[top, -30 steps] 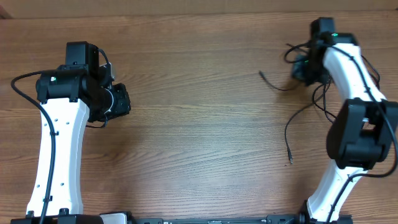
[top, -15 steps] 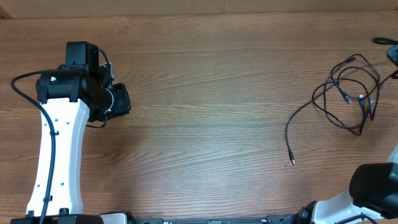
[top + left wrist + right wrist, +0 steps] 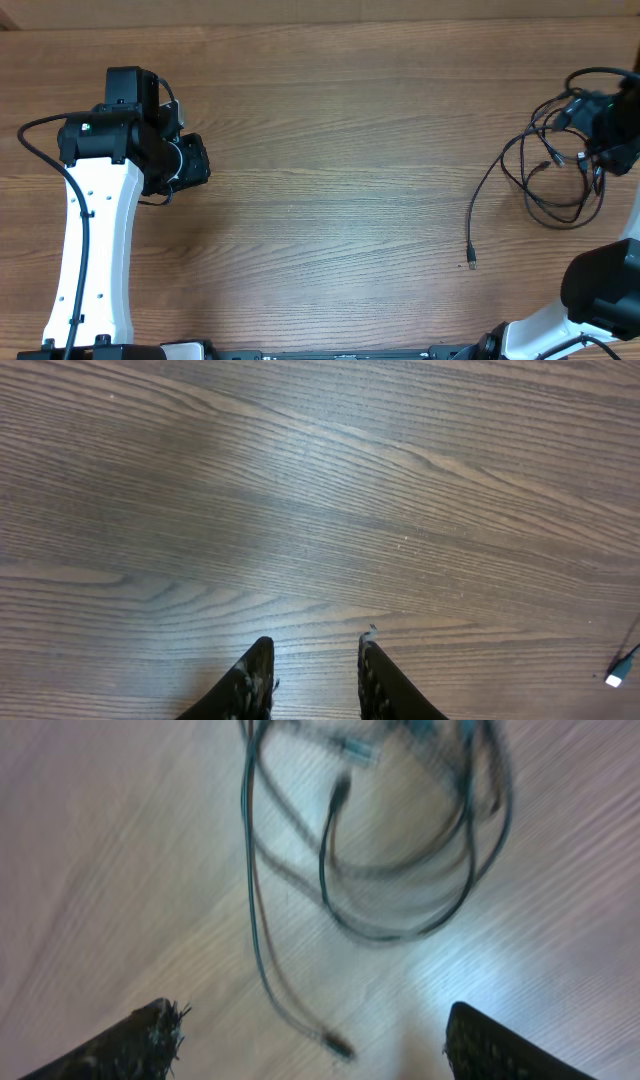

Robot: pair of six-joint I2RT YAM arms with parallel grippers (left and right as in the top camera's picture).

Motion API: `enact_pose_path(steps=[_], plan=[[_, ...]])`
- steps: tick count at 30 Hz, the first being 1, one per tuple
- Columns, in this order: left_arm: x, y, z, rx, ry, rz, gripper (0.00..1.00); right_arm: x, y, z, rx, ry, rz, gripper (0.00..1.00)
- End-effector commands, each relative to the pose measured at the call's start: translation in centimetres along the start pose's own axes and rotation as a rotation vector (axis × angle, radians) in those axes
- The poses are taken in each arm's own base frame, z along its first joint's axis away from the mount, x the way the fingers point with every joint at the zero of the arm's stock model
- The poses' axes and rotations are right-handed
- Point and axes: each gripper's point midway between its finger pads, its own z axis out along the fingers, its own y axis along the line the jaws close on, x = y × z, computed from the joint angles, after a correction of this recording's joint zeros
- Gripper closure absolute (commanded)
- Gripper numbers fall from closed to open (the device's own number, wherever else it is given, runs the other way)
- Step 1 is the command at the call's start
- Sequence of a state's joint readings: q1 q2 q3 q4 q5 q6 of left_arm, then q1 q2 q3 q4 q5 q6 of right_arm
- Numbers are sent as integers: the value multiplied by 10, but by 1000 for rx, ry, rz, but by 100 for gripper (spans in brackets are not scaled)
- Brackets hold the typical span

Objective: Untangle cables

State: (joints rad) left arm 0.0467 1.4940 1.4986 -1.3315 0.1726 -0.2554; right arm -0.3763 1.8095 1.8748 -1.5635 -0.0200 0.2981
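The cables (image 3: 556, 180), thin, limp and light, lie looped at the right edge of the table (image 3: 320, 200). The left gripper (image 3: 312, 678) sits well apart, narrowly parted and empty. The right gripper (image 3: 320, 1040) hovers wide above them; pinching one loose strand looks best.

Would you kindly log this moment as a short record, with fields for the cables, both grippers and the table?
cables: thin black cords in loose overlapping loops near the table's right edge, still tangled
plug end: one strand trails out of the loops toward the front, lying alone on the wood
left gripper: open, empty, over bare wood far from the loops
right gripper: wide open over the loops, nothing between its fingers
table: brown wood grain
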Motion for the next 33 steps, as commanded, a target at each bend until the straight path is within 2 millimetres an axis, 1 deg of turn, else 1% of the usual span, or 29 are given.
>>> enact_pose_path(steps=[1,5,6,9,14,17,20,22,23,24,27,29,30,33], plan=[[-2,-4,-7,19,-24,12,72,25,11,10,-28,89,-67,16],[-3,-5,-7,20,-28,12,71,51,16,40,6,183,-110,15],[-4,-5,-7,20,-29,15,72,61,19,54,16,210,-130,15],[-4,-5,-7,20,-29,16,72,77,27,82,26,235,-179,15],[-3,-5,-7,20,-28,15,72,94,42,127,19,214,-251,16],[-3,-5,-7,20,-28,16,72,102,47,150,10,193,-255,16],[-4,-5,-7,20,-29,15,72,108,49,168,-1,171,-245,18],[-4,-5,-7,20,-29,15,72,110,49,178,-8,157,-228,24],[-4,-5,-7,20,-29,15,72,109,49,181,-11,151,-219,29],[-4,-5,-7,20,-29,15,72,109,49,184,-16,142,-218,37],[-3,-5,-7,20,-28,15,72,106,51,186,-26,126,-219,69],[-3,-5,-7,20,-28,15,72,104,54,185,-34,120,-219,86],[-3,-5,-7,20,-28,15,72,103,54,183,-34,119,-220,96],[-4,-5,-7,20,-29,15,71,97,57,173,-30,118,-218,96]])
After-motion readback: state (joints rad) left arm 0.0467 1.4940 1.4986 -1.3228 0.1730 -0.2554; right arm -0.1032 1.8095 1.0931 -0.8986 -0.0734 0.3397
